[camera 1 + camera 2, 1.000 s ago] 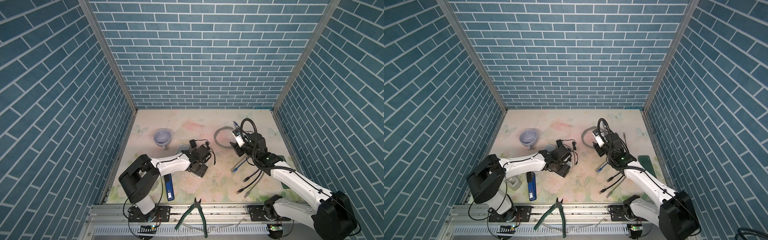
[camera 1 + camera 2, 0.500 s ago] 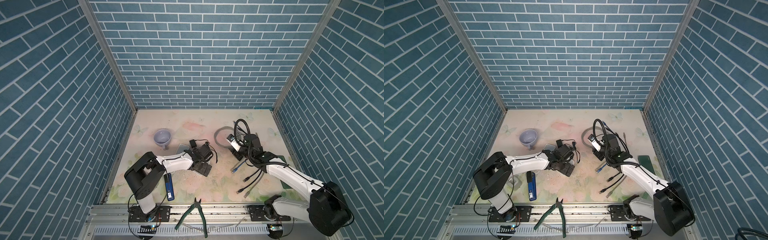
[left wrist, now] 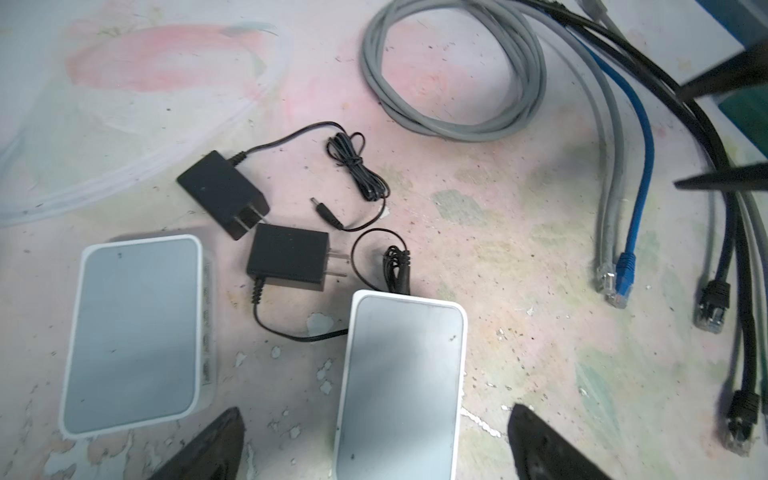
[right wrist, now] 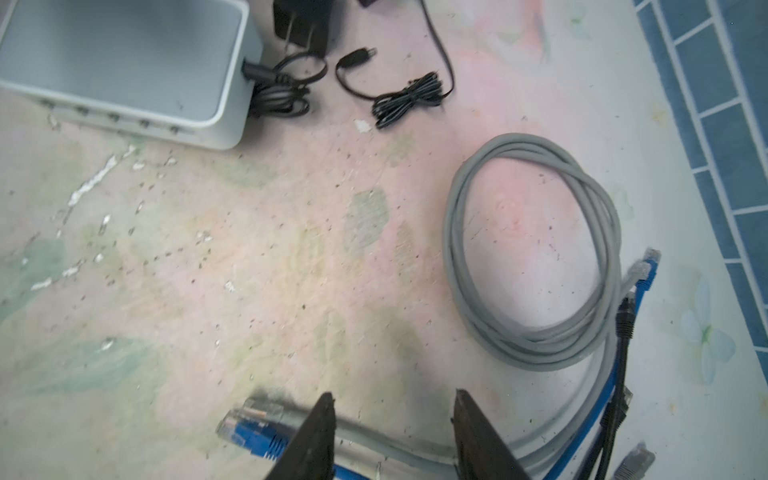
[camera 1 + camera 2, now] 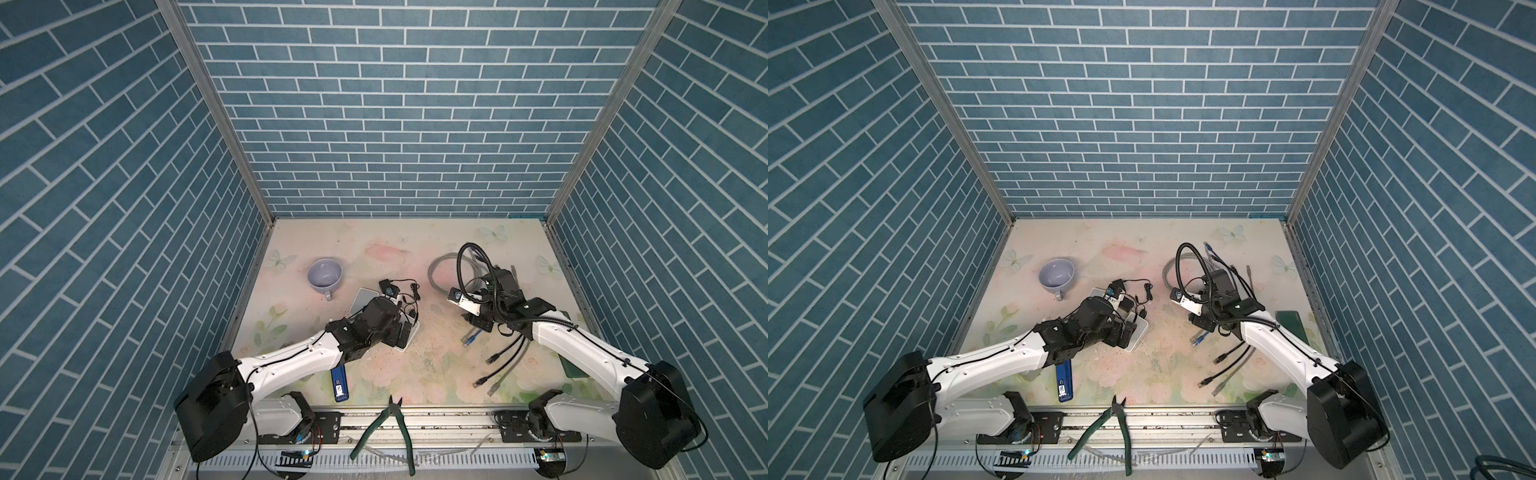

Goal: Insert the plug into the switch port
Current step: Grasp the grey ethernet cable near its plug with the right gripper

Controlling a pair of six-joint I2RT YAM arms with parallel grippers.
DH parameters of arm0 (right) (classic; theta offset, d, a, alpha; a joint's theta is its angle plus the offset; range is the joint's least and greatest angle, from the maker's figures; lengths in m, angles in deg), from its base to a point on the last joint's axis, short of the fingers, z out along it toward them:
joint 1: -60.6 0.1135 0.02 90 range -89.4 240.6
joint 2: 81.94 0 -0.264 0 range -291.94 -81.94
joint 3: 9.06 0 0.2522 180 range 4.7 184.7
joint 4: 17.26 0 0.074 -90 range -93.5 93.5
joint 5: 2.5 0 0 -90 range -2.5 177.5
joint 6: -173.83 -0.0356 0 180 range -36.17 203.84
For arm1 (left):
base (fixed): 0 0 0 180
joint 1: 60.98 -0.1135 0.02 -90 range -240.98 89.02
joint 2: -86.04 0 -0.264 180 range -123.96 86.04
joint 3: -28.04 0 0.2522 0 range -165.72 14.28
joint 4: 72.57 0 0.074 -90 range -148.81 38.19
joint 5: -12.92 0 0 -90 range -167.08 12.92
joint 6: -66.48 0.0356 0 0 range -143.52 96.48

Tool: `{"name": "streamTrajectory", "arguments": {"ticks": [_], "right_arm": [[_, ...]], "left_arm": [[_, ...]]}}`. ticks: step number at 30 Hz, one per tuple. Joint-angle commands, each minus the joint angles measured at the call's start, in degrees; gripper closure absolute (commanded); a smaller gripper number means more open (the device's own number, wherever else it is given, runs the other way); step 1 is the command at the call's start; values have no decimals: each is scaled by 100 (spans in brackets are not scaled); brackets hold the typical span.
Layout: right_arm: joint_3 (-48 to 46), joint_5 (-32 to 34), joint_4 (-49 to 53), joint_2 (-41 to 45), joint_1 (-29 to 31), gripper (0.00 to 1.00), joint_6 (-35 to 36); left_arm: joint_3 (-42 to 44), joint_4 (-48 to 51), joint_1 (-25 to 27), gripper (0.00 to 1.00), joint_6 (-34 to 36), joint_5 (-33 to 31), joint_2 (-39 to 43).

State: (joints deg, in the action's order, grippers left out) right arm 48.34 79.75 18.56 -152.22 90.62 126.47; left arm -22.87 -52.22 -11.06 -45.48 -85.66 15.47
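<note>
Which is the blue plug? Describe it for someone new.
On the table's right half, find the grey cable coil. Nearer the front, by the right gripper, two plugs lie side by side. The blue plug has a blue boot and cable; the grey plug beside it is on grey cable.

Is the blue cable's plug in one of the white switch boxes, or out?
Out. The blue cable's plug lies on the tabletop, apart from the white switch box and its twin.

The floral tabletop [image 5: 415, 249] bears a mug [image 5: 324, 275], two white switches [image 3: 133, 332], black adapters [image 3: 286, 262], network cables [image 3: 457, 131] and a blue device [image 5: 339, 384].
</note>
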Motion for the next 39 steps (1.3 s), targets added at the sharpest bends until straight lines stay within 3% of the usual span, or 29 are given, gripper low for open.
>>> {"name": "streamTrajectory", "arguments": {"ticks": [1,9,20,31,39], "right_arm": [[115,-39,663,33,-18,52,785],[30,212,842,-284,-57,52,1270],[12,-163,382,-831,-403,54,1630],[180,-762,460,-1459,-525,53,2115],[232,-729,413,-1872,-532,54,2348]], "left_arm": [[244,-240,-38,0,-404,-603,284],[446,24,-52,0,-370,-667,769],[981,-562,-52,1,-201,-807,1484],[766,-722,-52,0,403,-984,933],[720,-859,-52,0,573,-775,651]]}}
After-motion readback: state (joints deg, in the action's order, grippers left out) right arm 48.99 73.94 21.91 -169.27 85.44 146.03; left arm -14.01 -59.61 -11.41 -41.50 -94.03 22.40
